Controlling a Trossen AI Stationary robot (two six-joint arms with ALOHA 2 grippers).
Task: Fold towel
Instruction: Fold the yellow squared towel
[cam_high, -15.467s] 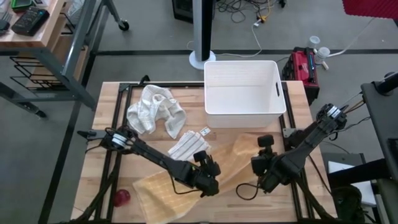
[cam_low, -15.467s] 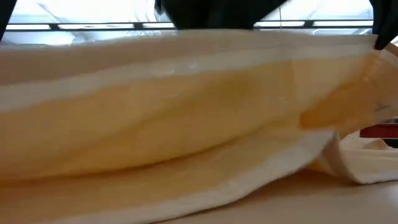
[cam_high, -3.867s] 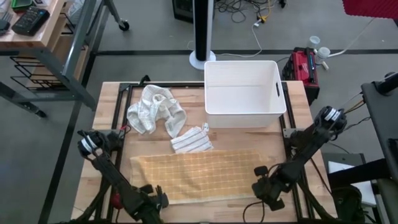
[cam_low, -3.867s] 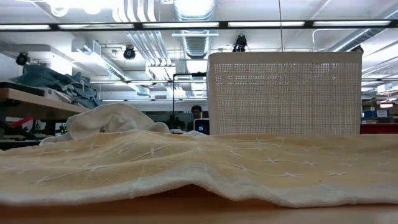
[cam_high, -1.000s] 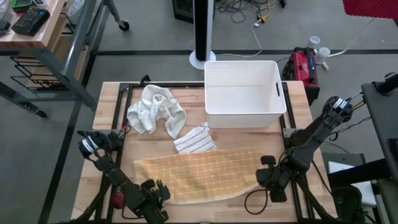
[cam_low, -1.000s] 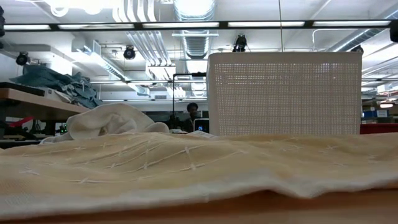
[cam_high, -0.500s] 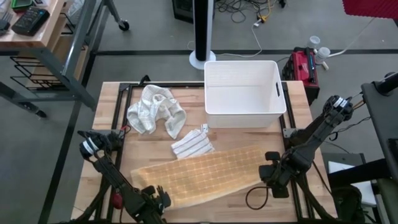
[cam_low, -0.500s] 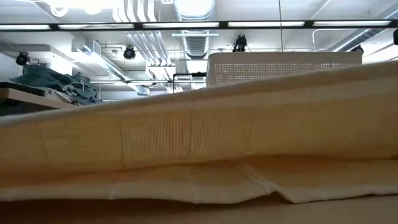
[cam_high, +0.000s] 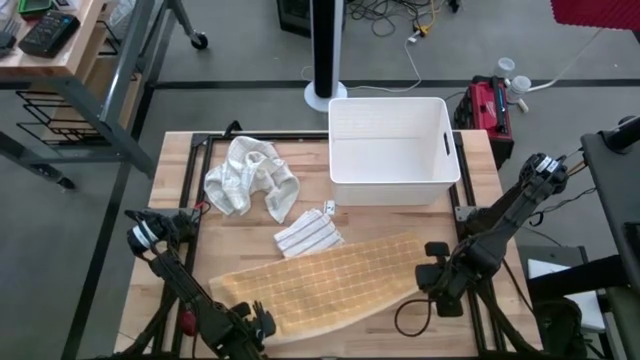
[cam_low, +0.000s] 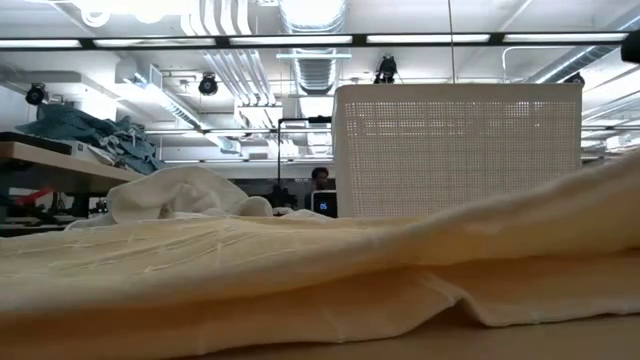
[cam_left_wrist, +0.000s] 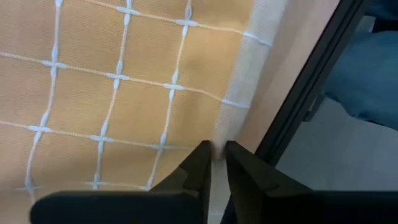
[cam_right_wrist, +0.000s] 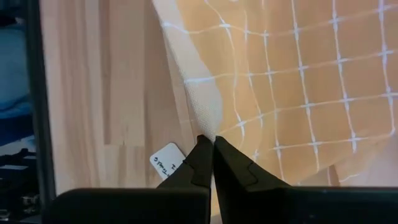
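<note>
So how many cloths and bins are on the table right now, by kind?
Yellow towel: 1
White cloth: 1
Striped cloth: 1
White bin: 1
Total: 4

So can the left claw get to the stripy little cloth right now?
Probably not right away: the left claw is pinching the yellow towel's corner at the near edge, and the striped cloth lies beyond the towel.
</note>
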